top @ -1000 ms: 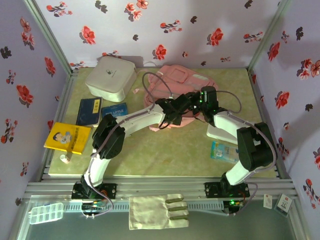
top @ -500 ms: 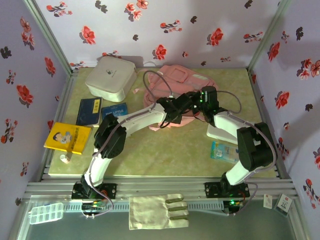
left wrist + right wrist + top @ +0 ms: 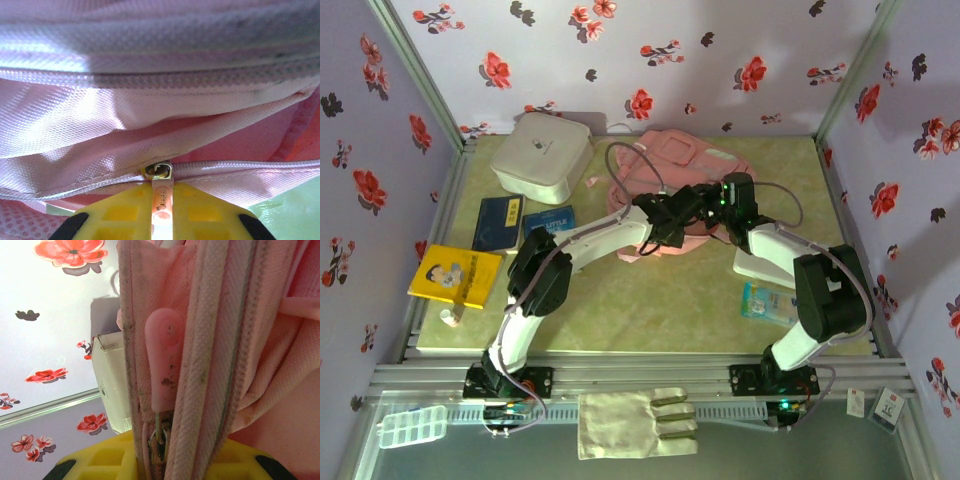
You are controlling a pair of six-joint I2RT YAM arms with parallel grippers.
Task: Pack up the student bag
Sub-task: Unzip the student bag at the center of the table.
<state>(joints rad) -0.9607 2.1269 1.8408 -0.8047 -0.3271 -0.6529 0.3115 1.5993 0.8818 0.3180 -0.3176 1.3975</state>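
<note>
The student bag (image 3: 685, 165), at twelve o'clock on the pale green marbled table (image 3: 650, 300), is pink woven fabric with paler pink zip bands, greyish grime along the trim and a pale pink zip pull (image 3: 161, 202) on a brassy slider. At eleven o'clock sits a white box (image 3: 540, 155), and toward nine o'clock lie a dark blue book (image 3: 500, 222), a brighter blue book (image 3: 548, 220) and a yellow book (image 3: 455, 275) with a cartoon face. The walls (image 3: 720, 40) are lilac strewn with red and black flowers, and the arms (image 3: 590, 240) are white with black joints, their fingers (image 3: 115, 215) yellow.
</note>
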